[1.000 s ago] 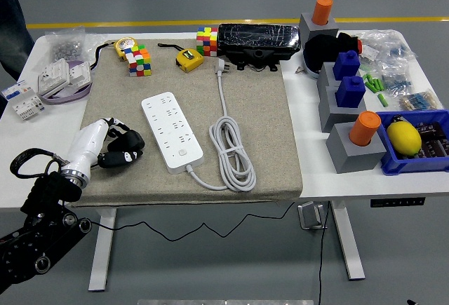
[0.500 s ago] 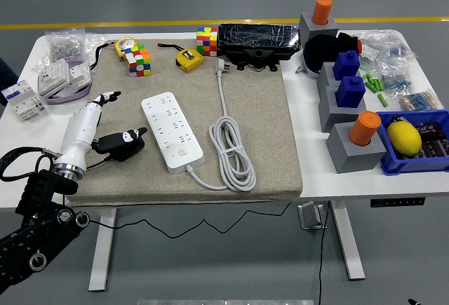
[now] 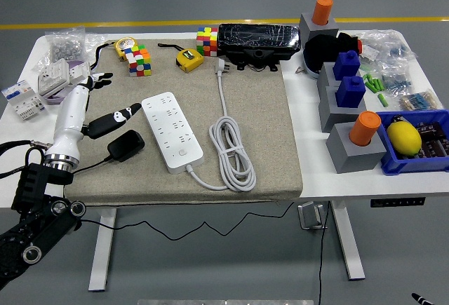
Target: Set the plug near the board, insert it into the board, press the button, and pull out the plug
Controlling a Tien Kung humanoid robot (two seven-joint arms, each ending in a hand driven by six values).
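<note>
Fingers (image 3: pixel 116 117) of left hand (image 3: pixel 98 119) seemingly spread, empty, above black plug (image 3: pixel 125 145), left of board (image 3: pixel 172 131)

One white power strip (image 3: pixel 172 131) is lying on the mat, with one white plug (image 3: pixel 219 66) on its cord. Two multicoloured puzzle cubes (image 3: pixel 138 60) (image 3: pixel 206 41) are sitting at the far edge, and two yellow tape measures (image 3: pixel 188 59) (image 3: pixel 125 44) are resting beside them. Two orange cylinders (image 3: pixel 323 10) (image 3: pixel 365 127) are standing in grey blocks, two blue blocks (image 3: pixel 346 64) (image 3: pixel 350 91) between them. One blue bin (image 3: pixel 414 165) is holding one yellow lemon (image 3: pixel 403 138).
</note>
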